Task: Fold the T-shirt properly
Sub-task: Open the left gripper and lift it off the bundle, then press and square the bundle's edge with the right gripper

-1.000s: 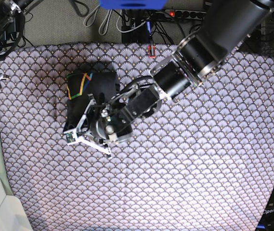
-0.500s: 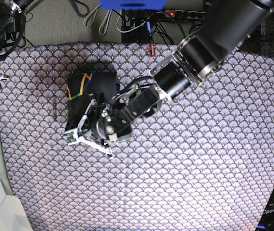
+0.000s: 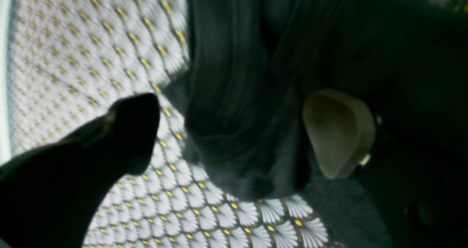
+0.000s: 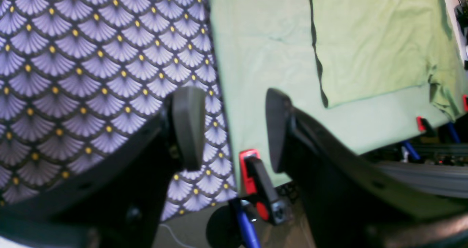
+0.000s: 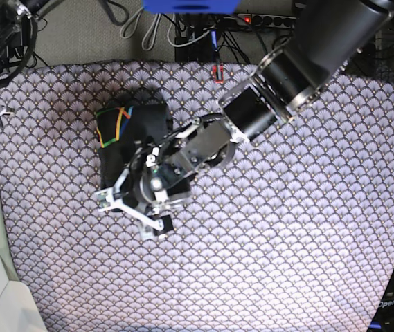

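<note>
Two arms: we see left gripper (image 5: 131, 211) spread, reaching down just beside folded T-shirt (image 5: 131, 131); right gripper (image 4: 234, 131) spread, holding nothing, well away from T-shirt, over tablecloth (image 4: 73, 57) edge.

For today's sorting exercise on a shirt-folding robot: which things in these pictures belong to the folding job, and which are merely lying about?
Belongs to the job:
- T-shirt, folded into a dark bundle
- left gripper, open at the bundle's edge

Just lying about:
- tablecloth beneath everything
- right gripper, open and holding nothing
- pale green cloth beside the tablecloth
- red clamp at the table edge
</note>
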